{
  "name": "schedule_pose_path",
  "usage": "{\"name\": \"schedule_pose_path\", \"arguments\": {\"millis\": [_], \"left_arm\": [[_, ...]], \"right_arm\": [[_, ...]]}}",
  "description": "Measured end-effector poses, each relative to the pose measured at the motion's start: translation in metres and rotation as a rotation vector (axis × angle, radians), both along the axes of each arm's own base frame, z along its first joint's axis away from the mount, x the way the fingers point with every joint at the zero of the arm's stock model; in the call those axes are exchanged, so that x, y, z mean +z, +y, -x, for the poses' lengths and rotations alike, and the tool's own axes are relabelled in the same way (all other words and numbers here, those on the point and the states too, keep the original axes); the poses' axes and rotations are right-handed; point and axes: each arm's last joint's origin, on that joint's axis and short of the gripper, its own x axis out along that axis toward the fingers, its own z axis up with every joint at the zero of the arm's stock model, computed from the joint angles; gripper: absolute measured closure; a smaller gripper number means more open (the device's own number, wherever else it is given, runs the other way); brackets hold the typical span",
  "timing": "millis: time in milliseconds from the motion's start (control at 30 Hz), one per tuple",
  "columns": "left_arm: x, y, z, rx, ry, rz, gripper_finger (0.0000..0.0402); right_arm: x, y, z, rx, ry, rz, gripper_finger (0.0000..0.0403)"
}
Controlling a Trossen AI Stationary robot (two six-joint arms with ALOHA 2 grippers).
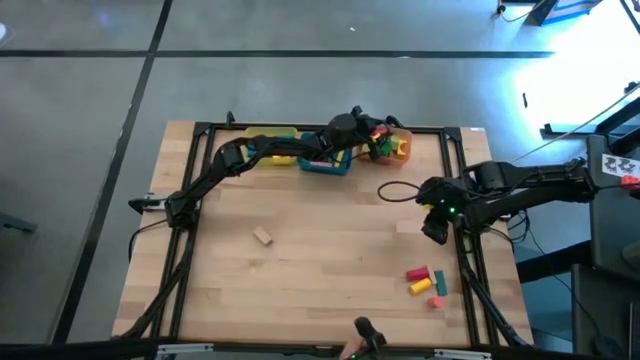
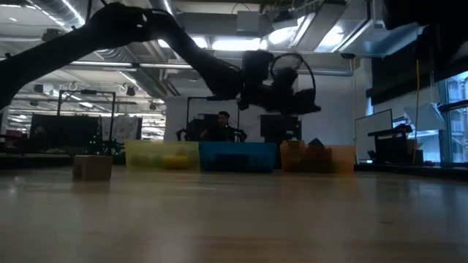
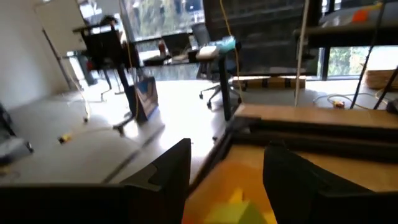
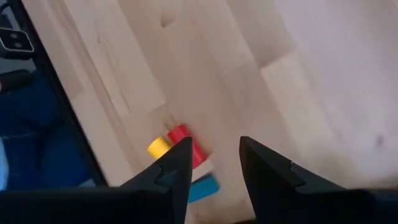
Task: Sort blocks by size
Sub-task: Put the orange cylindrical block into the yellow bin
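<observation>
The left end effector (image 1: 378, 128), fingers spread and empty, hangs over the orange tray (image 1: 393, 148) at the far edge. The right end effector (image 1: 435, 232) is spread too. Four blocks (image 1: 427, 282) lie near-right on the tabletop (image 1: 320, 260), nearest it; the tan block (image 1: 262, 236) lies left.

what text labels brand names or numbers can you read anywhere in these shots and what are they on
None can be read.
The black-and-white patterned markers on the equipment at the high view's right edge are patterns, not letters.
The blue panel leaning on the floor in the left wrist view is too blurred to read.
The blocks, tan block and orange tray show no print.
</observation>
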Motion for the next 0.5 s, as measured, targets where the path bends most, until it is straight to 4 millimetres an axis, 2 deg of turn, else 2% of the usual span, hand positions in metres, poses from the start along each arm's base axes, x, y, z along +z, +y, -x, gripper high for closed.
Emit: {"name": "schedule_pose_path", "arguments": {"millis": [200,400,500], "left_arm": [[0.040,-0.019,0.001,-0.035,-0.025,-0.095,0.0233],[0.066,-0.029,0.008,-0.051,0.037,-0.091,0.0233],[0.072,-0.031,0.013,-0.054,0.109,-0.062,0.0233]], "right_arm": [[0.000,0.018,0.005,-0.062,0.074,-0.084,0.0267],[-0.004,0.054,0.006,-0.097,0.159,-0.143,0.0267],[-0.011,0.076,0.005,-0.073,0.210,-0.148,0.0267]]}}
